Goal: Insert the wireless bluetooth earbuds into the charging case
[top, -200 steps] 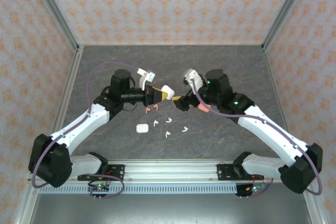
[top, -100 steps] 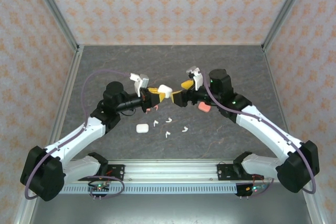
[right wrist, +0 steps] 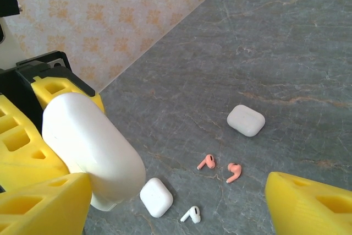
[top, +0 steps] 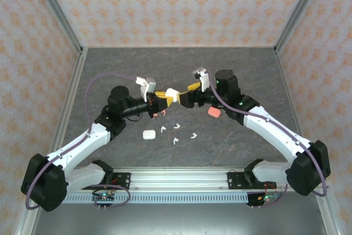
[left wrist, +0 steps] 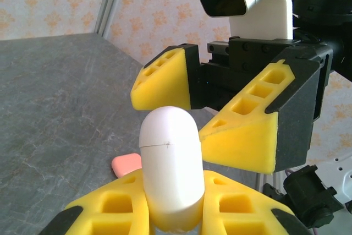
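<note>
Stretching between patterned walls [top: 165, 4], a dark grey stone-look table [top: 253, 70] carries everything. The left arm [top: 82, 138] and right arm [top: 275, 133] reach in from the near edge and meet above its middle. The left hand [top: 161, 99] is clamped on the lower half of a white charging case [left wrist: 169, 158]. Its yellow foam fingers [left wrist: 93, 202] press both sides, so the rounded case stands up out of the grip with its lid seam showing and the lid shut. The right hand [top: 186, 95] faces it with its fingers apart, one on each side of the lid end. From the left wrist view neither seems to touch the case, though that is hard to tell for certain. On the table lie a coral-pink case [top: 213, 112] by the right arm and a spare white case [top: 148, 134] by the left arm. Smallest of all, the earbuds are loose on the table, none in a case: a few white earbuds [top: 176, 125] scattered nearer the arm bases, and two coral-pink earbuds [right wrist: 207, 162] side by side below the left hand. Opening the lid looks like the step in hand, and it could fail several ways. The case is smooth and rounded, so an off-centre squeeze from the right hand could pop it out of the foam or twist it in the grip. A dropped case would land among the earbuds and scatter them. The two hands are so close that their fingers could knock together.
</note>
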Motion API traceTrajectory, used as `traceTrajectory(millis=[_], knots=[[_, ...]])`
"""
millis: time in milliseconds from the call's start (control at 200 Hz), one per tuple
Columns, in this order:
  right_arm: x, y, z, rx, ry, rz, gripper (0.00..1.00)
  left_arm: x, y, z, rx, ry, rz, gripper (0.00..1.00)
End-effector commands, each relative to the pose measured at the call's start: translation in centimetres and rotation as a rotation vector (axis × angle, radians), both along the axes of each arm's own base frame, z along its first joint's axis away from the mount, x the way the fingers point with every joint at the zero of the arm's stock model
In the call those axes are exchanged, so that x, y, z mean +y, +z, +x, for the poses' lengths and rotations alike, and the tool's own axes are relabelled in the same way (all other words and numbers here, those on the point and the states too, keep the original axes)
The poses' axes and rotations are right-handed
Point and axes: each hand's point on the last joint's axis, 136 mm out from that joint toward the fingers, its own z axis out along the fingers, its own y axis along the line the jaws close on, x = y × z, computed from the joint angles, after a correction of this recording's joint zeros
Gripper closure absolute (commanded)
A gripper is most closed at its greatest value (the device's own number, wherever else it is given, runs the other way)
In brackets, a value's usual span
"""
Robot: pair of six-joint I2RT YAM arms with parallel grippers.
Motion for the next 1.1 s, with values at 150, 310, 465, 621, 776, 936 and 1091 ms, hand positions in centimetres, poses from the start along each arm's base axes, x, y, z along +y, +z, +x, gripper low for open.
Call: traceTrajectory(millis=[150, 310, 465, 621, 776, 936, 1091], knots=[[-0.4, 2.0, 2.1, -0.038, -0.058, -0.004, 0.18, -0.3, 1.6, -1.7, -0.094, -0.061, 0.001, 1.00], [-0.4, 2.7, 1.9, -0.043, -0.043, 0.001, 0.18, -0.3, 1.6, -1.7, -0.097, -0.059, 0.010, 1.00], [-0.9, 3.8, 0.7, -0.055, -0.024, 0.015, 0.18, 0.1, 1.2, -1.1, -0.096, -0.015, 0.025, 1.00], [-2.8, 3.0, 0.3, -0.034, -0.094, -0.010, 0.19, 1.1, 0.8, -0.4, -0.106, 0.066, 0.045, 1.00], [-3.3, -0.8, 0.2, 0.081, -0.139, -0.055, 0.26, 3.2, 1.2, 0.3, -0.124, 0.165, 0.026, 1.00], [-3.3, -6.7, 0.1, 0.220, -0.194, -0.168, 0.35, 6.9, 2.0, 1.9, -0.106, 0.256, -0.071, 1.00], [-2.3, -12.2, -1.1, 0.354, -0.230, -0.299, 0.42, 7.8, 2.2, 1.6, -0.120, 0.270, -0.074, 1.00]])
